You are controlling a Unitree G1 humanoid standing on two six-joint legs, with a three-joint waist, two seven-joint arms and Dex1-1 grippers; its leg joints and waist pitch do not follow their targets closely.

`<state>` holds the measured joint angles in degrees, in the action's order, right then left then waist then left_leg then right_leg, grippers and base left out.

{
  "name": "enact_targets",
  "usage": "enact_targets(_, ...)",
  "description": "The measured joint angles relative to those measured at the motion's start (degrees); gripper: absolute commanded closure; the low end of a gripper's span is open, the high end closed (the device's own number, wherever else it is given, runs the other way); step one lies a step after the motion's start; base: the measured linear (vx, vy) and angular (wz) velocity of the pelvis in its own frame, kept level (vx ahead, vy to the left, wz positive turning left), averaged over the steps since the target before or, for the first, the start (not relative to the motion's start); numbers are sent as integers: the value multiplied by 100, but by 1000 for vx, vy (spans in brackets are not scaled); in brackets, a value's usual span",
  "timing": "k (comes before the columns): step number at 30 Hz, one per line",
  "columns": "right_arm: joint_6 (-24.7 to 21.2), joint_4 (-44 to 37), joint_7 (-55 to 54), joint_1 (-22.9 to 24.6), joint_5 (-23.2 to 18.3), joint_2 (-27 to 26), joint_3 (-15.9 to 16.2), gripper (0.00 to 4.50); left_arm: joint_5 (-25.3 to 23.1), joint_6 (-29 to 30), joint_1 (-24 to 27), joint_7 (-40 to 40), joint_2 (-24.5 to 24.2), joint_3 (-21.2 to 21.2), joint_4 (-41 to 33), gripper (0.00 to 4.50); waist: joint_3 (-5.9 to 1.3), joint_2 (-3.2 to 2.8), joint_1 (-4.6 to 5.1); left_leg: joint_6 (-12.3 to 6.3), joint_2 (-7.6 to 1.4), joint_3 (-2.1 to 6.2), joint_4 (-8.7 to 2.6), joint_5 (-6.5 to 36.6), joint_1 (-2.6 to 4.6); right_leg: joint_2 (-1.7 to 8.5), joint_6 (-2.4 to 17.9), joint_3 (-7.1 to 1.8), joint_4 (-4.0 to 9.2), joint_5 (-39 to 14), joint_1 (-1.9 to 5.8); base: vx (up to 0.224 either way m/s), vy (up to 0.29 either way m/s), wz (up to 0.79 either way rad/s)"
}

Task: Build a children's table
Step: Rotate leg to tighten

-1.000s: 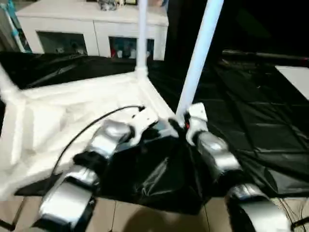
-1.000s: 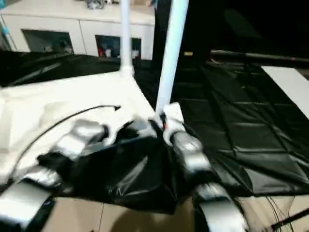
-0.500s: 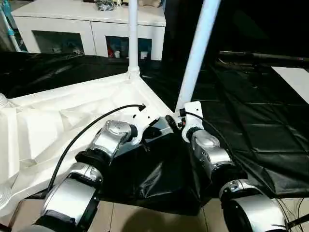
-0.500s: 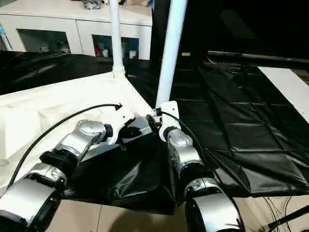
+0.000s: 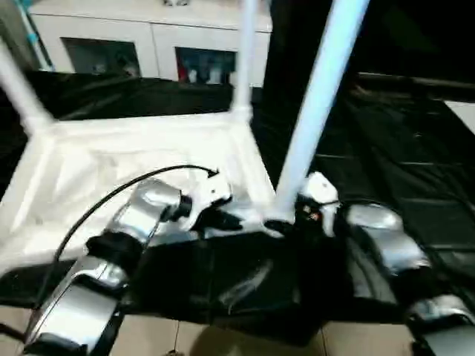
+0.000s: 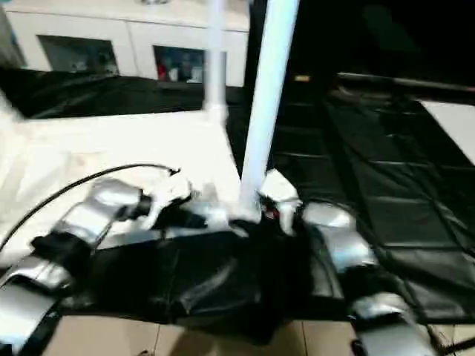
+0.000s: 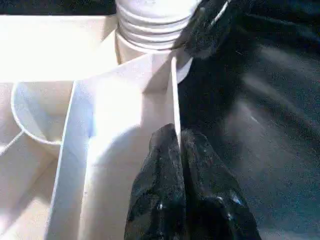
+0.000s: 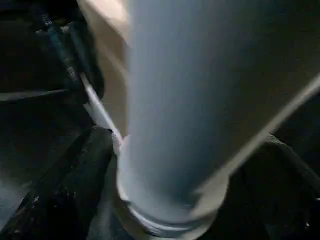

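Three white legs were standing up out of the children's table [image 5: 141, 159], which lay flipped over, ribbed underside up, on a black plastic sheet [image 5: 415, 163] spread over a work table. The nearest leg [image 5: 315, 111] was sitting in the corner socket closest to the robot, leaning a bit to the right as it went up. Another leg [image 5: 243, 52] rose from the far corner and a third [image 5: 18, 85] from the far left corner.

Left hand [image 7: 179, 145] was at that near corner, just left of the nearest leg, fingers pressed together and pinching the thin edge wall of the tabletop; the left wrist view had the white wall running straight down between the two black fingers [image 7: 155, 200]. The ribbed base of the leg sat just past them in the socket.

Right hand [image 8: 165, 165] was on the other side of the same leg, low down by the socket. Its fingers [image 8: 75, 185] were spread with the tube between them, one on each side; couldn't tell if they actually touched it.

A white cabinet [image 5: 148, 44] with glass doors stood behind the sheet.
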<state>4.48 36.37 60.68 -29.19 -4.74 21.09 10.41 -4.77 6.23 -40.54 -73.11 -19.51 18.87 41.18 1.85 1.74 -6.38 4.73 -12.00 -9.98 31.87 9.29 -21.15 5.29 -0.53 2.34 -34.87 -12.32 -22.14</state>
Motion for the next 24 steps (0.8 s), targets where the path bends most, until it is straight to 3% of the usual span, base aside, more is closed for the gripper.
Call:
enact_targets(13,-245,-125,601,11,-74,22,130,46,10,326,256,-432,-282,91,-642,450,11,-13,13,4,-2,-2,0,-1,8,0,0,-3,-6,-1,1,0,0,0)
enact_targets(24,-187,33,682,-7,-63,-55,136,141,9,480,358,-419,-360,106,-888,450,11,-12,25,4,-2,-3,3,-2,8,-1,0,-4,-9,-1,1,0,0,0)
